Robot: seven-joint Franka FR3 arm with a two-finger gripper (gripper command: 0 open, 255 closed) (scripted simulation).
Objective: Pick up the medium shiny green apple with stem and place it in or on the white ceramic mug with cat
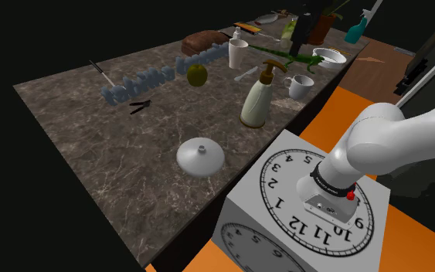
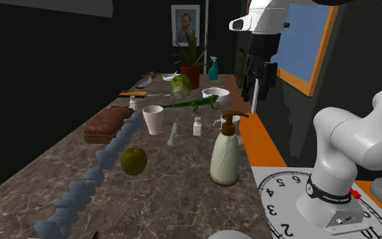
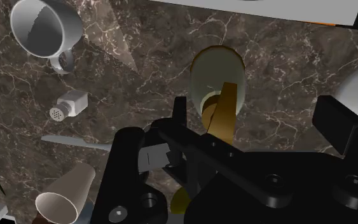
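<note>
Apple point(image 1: 197, 75) sits around the middle of the bench point(image 1: 76, 139), round (no clear long axis), stem too tiny to tell its direction. In the second exterior view the mug point(image 1: 297, 86) is mostly hidden behind the soap bottle point(image 2: 224, 156). The pincer point(image 2: 252, 98) hangs released.

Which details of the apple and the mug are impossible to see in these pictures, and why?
- Cat picture on the mug: too small in the shoulder view; the soap dispenser stands in front of the mug in the second exterior view.
- Stem of the apple: too small in both exterior views.
</note>
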